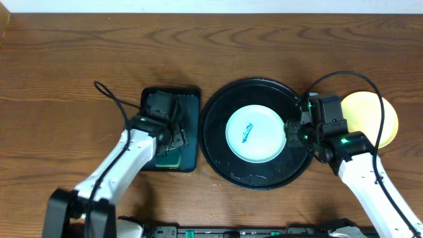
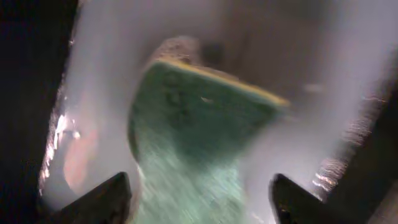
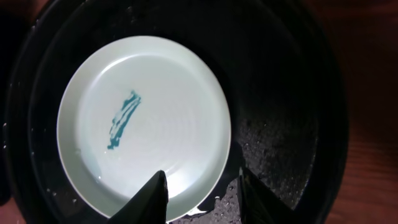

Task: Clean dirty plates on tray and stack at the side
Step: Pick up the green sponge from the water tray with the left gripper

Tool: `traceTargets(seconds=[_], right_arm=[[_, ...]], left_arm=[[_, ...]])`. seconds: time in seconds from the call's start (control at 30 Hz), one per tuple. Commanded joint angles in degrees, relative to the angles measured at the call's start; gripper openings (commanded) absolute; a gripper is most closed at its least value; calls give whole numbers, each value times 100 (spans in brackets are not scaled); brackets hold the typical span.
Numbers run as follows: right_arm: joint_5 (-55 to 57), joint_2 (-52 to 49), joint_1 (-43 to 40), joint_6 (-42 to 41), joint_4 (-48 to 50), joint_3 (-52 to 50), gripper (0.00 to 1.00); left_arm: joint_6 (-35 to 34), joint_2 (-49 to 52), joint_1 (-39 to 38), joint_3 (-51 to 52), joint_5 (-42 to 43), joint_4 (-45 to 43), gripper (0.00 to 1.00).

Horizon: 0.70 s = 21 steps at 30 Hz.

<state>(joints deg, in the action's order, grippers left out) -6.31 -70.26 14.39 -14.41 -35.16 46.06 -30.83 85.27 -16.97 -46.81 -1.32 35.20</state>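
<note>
Table [image 1: 66,53]: brown wood-grain top, grain running left to right, with darker streaks scattered across. Fills nearly the whole overhead view. Matte finish, faint sheen toward the upper middle. Also visible at the right edge of the right wrist view, dim and reddish-brown there.

Pale strip [image 1: 211,5]: narrow off-white band along the far edge of the table, across the full width. Wall or floor beyond, cannot tell which.

Tan corner [image 1: 2,30]: small light-brown patch at the upper left edge, cut off, kind unclear.

Light: even, from above. Shadows on the wood soft and short.
</note>
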Motion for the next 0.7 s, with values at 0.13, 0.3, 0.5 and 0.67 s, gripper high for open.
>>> traceTargets(seconds=[0.13, 0.3, 0.5, 0.67], right_arm=[[-173, 28, 33, -142, -28, 92, 34], [-170, 28, 33, -142, -28, 92, 33], [-170, 28, 33, -142, -42, 92, 33], [-168, 28, 33, -142, -33, 92, 33]], left_arm=[[-105, 955, 24, 404, 66, -859, 8], [-81, 841, 26, 260, 221, -713, 7], [190, 208, 24, -48, 219, -308, 51], [319, -72, 24, -39, 74, -339, 57]])
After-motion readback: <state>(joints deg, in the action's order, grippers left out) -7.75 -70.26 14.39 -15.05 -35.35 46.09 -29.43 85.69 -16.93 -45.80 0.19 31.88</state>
